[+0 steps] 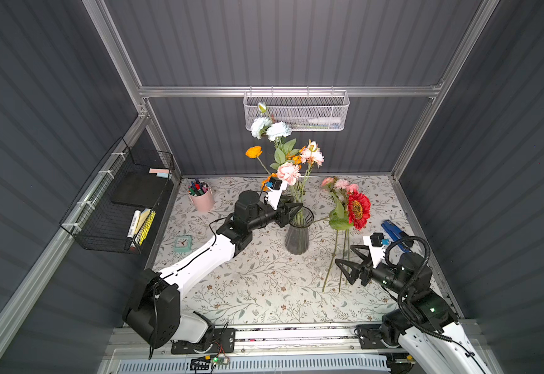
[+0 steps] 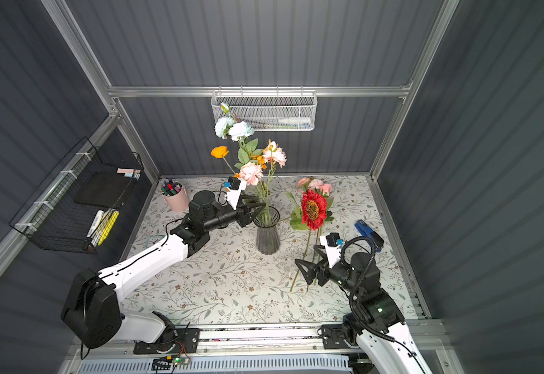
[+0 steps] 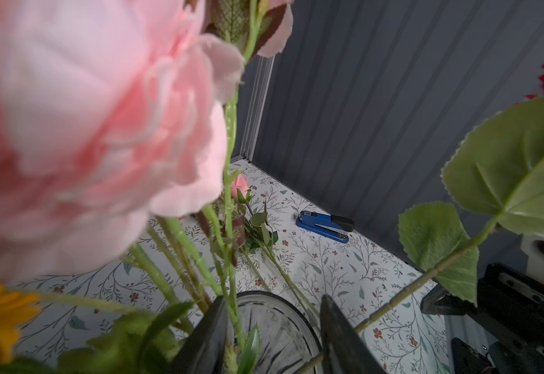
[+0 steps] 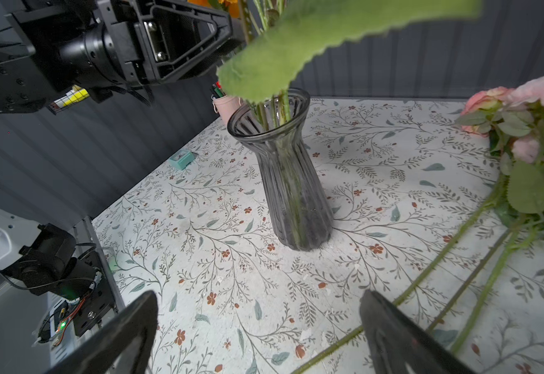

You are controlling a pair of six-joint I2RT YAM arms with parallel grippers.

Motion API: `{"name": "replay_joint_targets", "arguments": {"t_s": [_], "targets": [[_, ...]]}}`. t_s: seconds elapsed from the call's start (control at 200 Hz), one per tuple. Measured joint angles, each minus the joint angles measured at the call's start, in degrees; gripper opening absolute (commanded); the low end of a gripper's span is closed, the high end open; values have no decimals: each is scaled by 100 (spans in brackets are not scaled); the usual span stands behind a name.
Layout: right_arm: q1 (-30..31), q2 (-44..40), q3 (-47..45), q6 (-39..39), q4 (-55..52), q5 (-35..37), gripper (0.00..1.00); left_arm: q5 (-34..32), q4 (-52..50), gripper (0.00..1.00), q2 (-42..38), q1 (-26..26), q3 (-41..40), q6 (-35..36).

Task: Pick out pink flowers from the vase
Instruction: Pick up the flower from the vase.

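Both top views: vase (image 1: 296,239) (image 2: 267,239) mid-table, pink flowers (image 1: 288,173) in it, more lying right. Left wrist: my left pincer (image 3: 273,298), jaws apart around stems (image 3: 230,129) above the rim; could pinch several, tip the vase. Right wrist: my right pincer (image 4: 257,298) wide apart, empty.

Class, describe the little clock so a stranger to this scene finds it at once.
Start at the floral tabletop, along the side by the black wire basket. Closer to its front edge than the pink pen cup sits the little clock: the only teal thing, squarish, white-faced.
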Motion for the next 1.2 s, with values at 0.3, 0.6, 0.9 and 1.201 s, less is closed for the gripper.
{"name": "replay_joint_targets", "arguments": {"t_s": [0.3,0.6,0.9,1.201], "targets": [[396,-13,0,-31,221,-11,99,-234,-66,40,258,-76,251,-173],[492,188,0,-101,330,48,99,-407,-308,35,323,-85,291,-299],[501,433,0,-195,433,68,99,-654,-452,35,354,-125,297,-337],[518,452,0,-201,459,68,99,-824,-516,35,498,-125,367,-367]]}}
